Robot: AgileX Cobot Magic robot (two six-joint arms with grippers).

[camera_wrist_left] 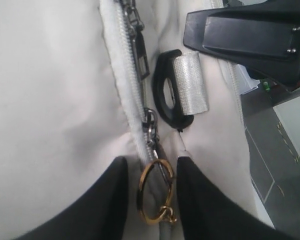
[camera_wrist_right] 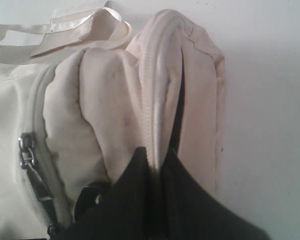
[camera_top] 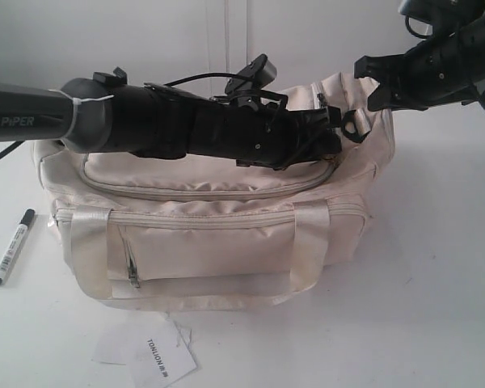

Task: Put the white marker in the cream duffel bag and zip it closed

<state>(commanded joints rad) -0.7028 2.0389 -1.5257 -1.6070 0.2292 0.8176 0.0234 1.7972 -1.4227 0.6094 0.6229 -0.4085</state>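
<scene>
The white marker (camera_top: 10,246) lies on the white table (camera_top: 436,283) left of the cream duffel bag (camera_top: 218,242), while the left gripper (camera_wrist_left: 151,165) stands spread around the golden zipper ring (camera_wrist_left: 140,194) and the right gripper (camera_wrist_right: 157,160) is pressed together on a fold at the bag's end.

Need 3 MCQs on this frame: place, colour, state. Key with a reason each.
1. The white marker sits where, relative to the cream duffel bag? A inside it; B on the table, left of it in the exterior view; C atop it.
2. Colour of the ring between the left gripper's fingers? A gold; B red; C blue.
3. State of the right gripper? A open; B holding the marker; C shut on a bag fold.
B: lies on the table. A: its metal looks gold. C: fabric pinched between its fingers.
</scene>
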